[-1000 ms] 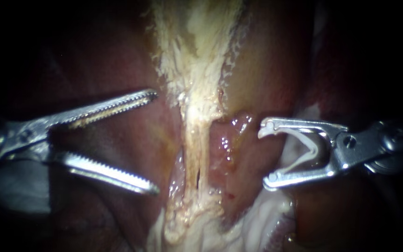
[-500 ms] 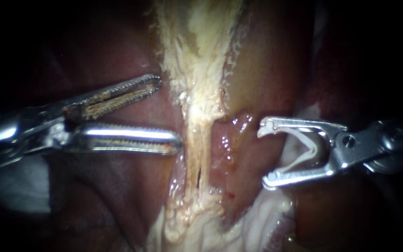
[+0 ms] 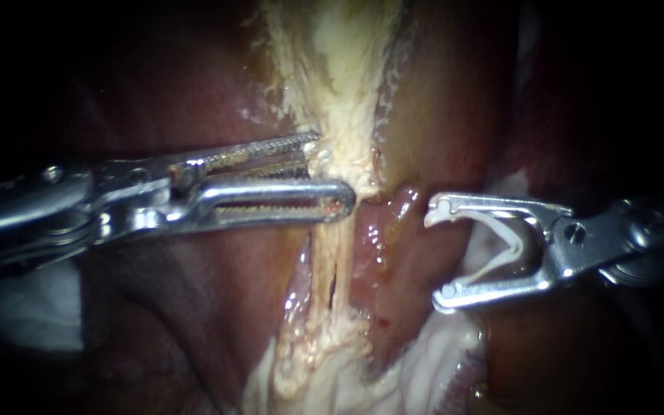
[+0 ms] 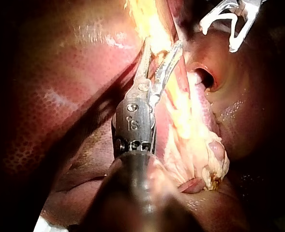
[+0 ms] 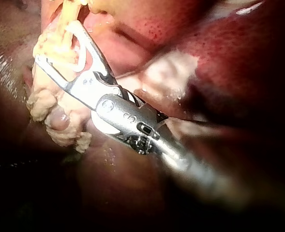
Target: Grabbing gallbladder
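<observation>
A pale, fibrous strand of tissue point(image 3: 330, 253) runs down the middle of the endoscope view, with a smooth tan surface point(image 3: 439, 115) to its right that may be the gallbladder. My left instrument point(image 3: 334, 167) reaches the strand's left edge, its toothed jaws still partly open around the pale tissue. In the left wrist view the same jaws point(image 4: 161, 46) stand open in a V with yellowish tissue between them. My right instrument point(image 3: 438, 255) hangs right of the strand, apart from it, jaws wide and carrying a white V-shaped clip point(image 3: 512, 246). It also shows in the right wrist view point(image 5: 57, 43).
Dark red liver point(image 3: 155, 307) lies under and left of my left instrument. Glistening pink tissue point(image 3: 378, 238) sits between the strand and my right instrument. Whitish tissue point(image 3: 432, 361) spreads below. Something white, maybe gauze point(image 3: 32, 307), shows at lower left.
My left instrument moved right and upward to the strand, and its jaws went from wide open to partly open at the strand's edge. My right instrument stayed still.
</observation>
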Available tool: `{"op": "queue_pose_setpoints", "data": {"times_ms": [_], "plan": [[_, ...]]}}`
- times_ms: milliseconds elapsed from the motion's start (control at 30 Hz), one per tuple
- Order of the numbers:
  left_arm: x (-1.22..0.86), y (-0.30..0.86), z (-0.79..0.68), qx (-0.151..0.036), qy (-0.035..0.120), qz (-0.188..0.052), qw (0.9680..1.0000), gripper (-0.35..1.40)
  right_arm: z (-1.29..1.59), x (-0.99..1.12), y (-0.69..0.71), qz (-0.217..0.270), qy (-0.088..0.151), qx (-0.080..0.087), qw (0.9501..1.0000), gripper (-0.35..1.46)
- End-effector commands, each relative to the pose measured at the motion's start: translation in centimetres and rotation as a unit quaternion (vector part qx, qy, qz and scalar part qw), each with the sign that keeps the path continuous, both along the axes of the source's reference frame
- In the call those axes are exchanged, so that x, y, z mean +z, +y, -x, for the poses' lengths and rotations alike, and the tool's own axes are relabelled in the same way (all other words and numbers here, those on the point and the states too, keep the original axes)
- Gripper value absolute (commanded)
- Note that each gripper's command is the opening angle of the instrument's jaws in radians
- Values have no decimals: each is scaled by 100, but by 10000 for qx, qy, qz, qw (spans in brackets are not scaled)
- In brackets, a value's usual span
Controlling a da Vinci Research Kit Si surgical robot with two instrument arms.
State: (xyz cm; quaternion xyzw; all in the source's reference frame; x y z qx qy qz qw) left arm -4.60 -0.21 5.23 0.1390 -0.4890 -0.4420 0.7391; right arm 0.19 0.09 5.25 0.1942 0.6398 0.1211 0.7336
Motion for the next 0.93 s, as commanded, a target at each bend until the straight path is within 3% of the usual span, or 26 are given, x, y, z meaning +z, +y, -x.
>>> {"op": "queue_pose_setpoints", "data": {"times_ms": [33,133,267,367,933], "plan": [[3,1,-1,11,9,-38,10000,4,0,0,0,0,0,0,10000,59],[11,7,-7,26,135,-130,9998,-35,0,0,0,0,0,0,10000,59],[21,14,-19,72,409,-295,9987,-35,0,0,0,0,1,0,10000,59],[23,14,-26,28,517,-407,9978,-35,0,-1,0,0,2,0,10000,59],[10,10,-23,-130,553,-564,9968,-35,0,-1,0,0,4,-2,10000,59]]}}
